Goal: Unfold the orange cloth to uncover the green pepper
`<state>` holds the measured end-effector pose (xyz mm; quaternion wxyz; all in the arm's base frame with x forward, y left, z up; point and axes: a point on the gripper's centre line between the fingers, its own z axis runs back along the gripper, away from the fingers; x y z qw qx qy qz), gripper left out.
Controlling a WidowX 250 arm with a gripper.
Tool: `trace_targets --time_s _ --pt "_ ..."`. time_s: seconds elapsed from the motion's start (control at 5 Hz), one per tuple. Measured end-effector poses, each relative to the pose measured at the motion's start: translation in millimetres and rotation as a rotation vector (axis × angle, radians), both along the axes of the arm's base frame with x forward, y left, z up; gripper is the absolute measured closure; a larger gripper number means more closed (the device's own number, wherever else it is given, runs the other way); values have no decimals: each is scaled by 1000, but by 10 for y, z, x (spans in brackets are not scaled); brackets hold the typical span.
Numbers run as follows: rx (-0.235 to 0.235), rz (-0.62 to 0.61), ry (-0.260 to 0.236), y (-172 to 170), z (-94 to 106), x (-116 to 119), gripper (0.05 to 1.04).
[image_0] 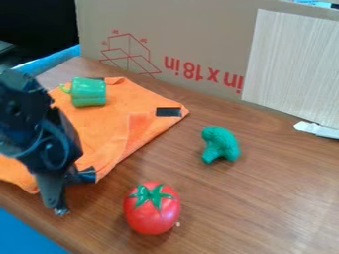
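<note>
Black gripper [62,198] beside an orange cloth [112,131], near a tomato [152,216]. I can't tell the jaws' opening or hold; slow movement would avoid snagging fabric.

The black arm [23,106] comes in from the left edge and slants down toward the lower left of the camera view. Its gripper [73,193] hangs tilted beneath the wrist, with one of its fingers [50,190] reaching lower than the other.
</note>
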<state>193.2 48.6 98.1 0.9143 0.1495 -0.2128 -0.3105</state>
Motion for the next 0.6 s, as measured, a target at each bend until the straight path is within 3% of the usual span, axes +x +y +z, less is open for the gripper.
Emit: trace_targets --time_s 0.2,0.6 --pt "-9 17 27 -2 27 77 831" --pt "-72 3 80 -8 214 178 254"
